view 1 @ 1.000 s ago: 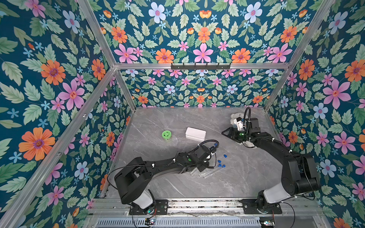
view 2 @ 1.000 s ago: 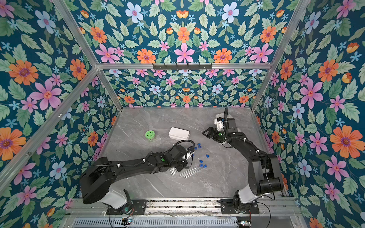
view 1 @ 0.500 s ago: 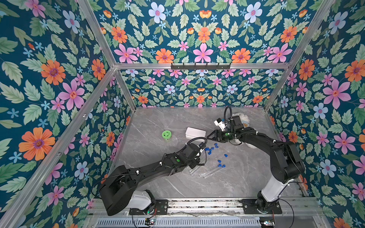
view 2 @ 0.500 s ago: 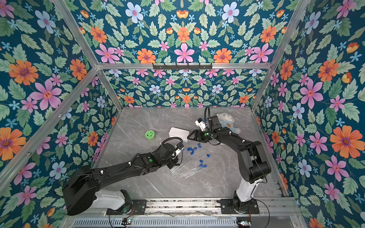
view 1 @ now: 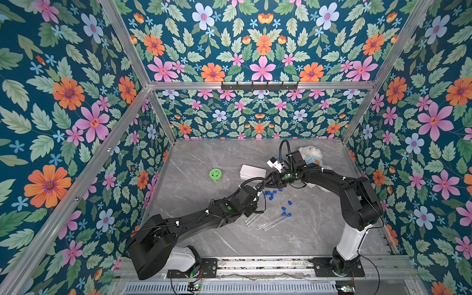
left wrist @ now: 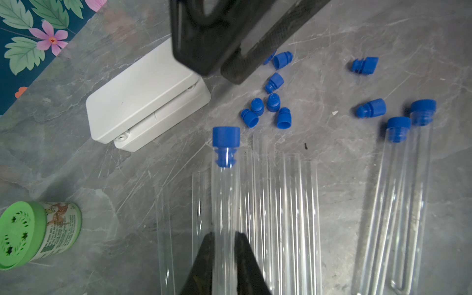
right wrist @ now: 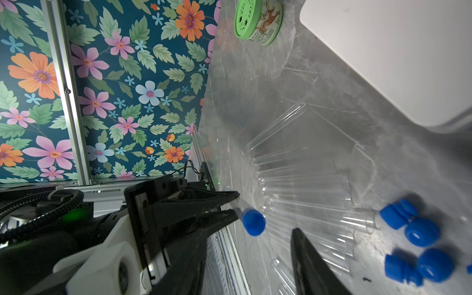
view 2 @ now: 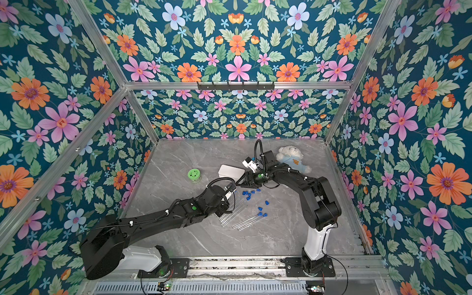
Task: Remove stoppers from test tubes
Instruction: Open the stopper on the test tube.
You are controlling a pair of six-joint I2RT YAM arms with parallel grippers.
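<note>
Left hand clamped on a stoppered tube; right hand part-open, empty, near its blue stopper. Risk: off-centre pinch slips, or pull drags tube from grip.

Loose stoppers lie just before the box, test tubes nearer still, the jar left of the box.
</note>
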